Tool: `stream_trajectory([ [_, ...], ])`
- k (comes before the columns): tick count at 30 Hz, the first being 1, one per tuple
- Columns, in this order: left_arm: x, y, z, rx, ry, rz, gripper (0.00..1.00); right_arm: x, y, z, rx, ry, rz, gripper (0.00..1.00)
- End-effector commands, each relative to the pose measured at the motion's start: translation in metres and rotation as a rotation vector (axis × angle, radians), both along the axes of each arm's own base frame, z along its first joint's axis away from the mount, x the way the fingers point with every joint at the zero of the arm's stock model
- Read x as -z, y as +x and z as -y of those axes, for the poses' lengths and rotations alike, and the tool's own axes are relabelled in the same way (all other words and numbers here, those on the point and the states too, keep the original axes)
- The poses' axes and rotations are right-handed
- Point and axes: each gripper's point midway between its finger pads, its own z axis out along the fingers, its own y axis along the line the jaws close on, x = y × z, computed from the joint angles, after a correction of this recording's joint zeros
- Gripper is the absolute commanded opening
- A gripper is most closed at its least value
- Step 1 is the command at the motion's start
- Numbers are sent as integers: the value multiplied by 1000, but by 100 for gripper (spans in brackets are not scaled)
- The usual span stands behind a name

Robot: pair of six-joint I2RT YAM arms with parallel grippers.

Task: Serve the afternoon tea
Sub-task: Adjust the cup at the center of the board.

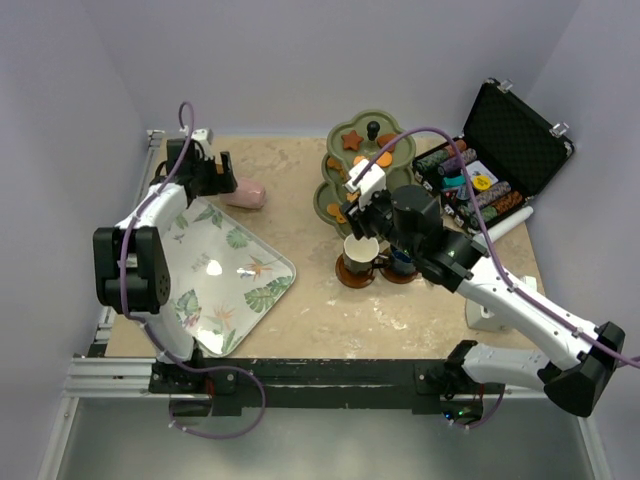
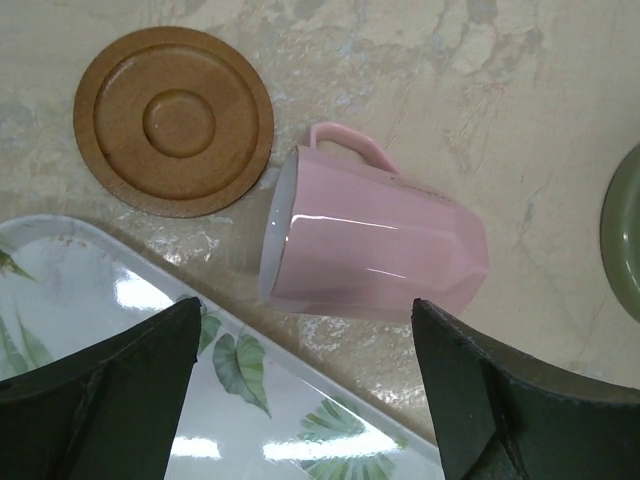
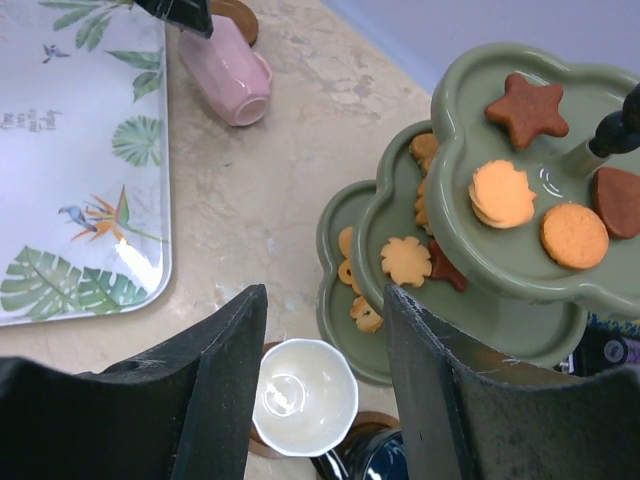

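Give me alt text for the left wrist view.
A pink cup lies on its side on the table, ahead of the open left claw. An empty brown saucer sits beside its rim; a leaf-patterned tray runs below.

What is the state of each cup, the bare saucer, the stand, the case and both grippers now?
pink cup: lying on its side on the table, empty
cream cup: upright, empty
navy cup: upright, largely hidden
bare saucer: flat, nothing on it
three-tier stand: upright, biscuits on its tiers
black case: open, lid raised
left gripper: open, above the pink cup
right gripper: open, holding nothing
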Motion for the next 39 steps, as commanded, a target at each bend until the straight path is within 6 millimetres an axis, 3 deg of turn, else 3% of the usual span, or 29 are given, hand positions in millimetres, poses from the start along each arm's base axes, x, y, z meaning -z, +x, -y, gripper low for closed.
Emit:
stream_trajectory([
  [1,-13,18,12,101,-89,45,90,-2,3,-6,-37,-1,39,54],
  [5,6,26,25,169,-137,21,86,8,5,-12,-50,-13,17,54],
  [10,22,29,32,206,-171,-2,66,15,5,-15,-58,-16,6,54],
  [16,9,22,48,272,-237,45,28,27,7,-17,-55,-35,-16,54],
  [18,-1,21,52,289,-246,79,9,29,8,-16,-49,-40,-20,54],
  [20,-13,18,60,311,-235,109,0,30,8,-17,-50,-41,-21,54],
  [24,-38,13,91,369,-123,163,0,29,8,-15,-41,-40,-16,54],
  [29,-48,2,124,398,-15,128,0,28,8,-12,-32,-37,-12,54],
  [34,-43,-7,142,388,133,-4,0,30,8,-12,-35,-36,-13,54],
  [39,-29,-32,183,519,247,-113,0,34,9,-15,-36,-41,-21,54],
])
